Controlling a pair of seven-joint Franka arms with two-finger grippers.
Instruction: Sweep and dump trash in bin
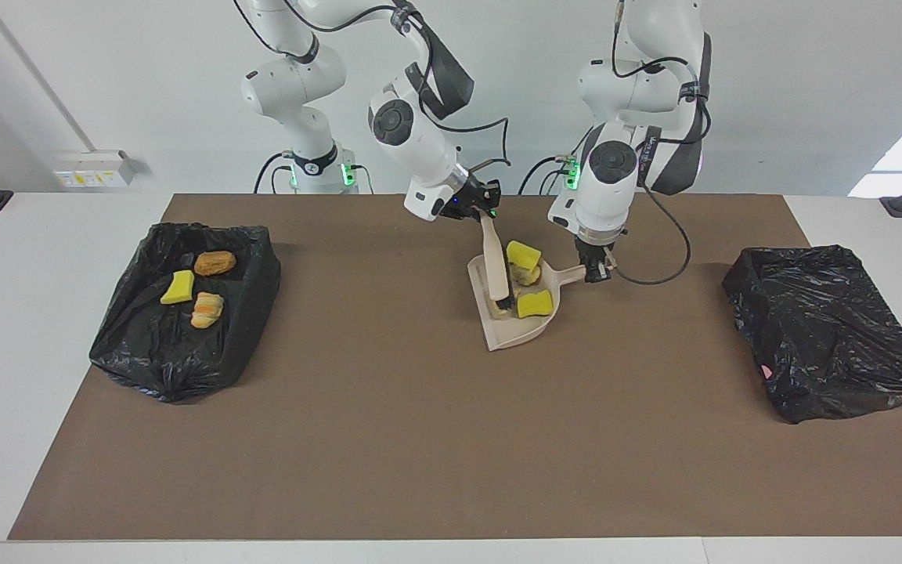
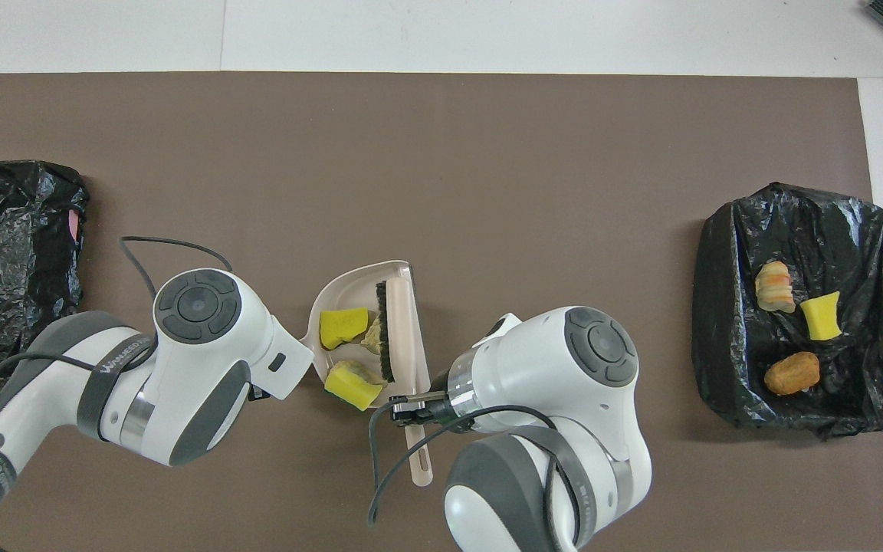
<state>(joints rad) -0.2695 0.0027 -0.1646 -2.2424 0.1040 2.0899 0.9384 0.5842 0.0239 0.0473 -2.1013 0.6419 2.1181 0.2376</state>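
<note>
We see our left gripper (image 1: 594, 270) clamped on the dustpan (image 1: 519, 329) handle, our right gripper (image 1: 484, 213) clamped on the brush (image 1: 496, 265); four scraps (image 1: 534, 303), it seems, lie in the pan, three others (image 1: 192, 288) in the bin (image 1: 142, 352)

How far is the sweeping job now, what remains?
Done: three scraps lie in the bin. In hand: right gripper holds the brush against the other scraps inside the dustpan, held by left gripper. Left: dumping them.
</note>
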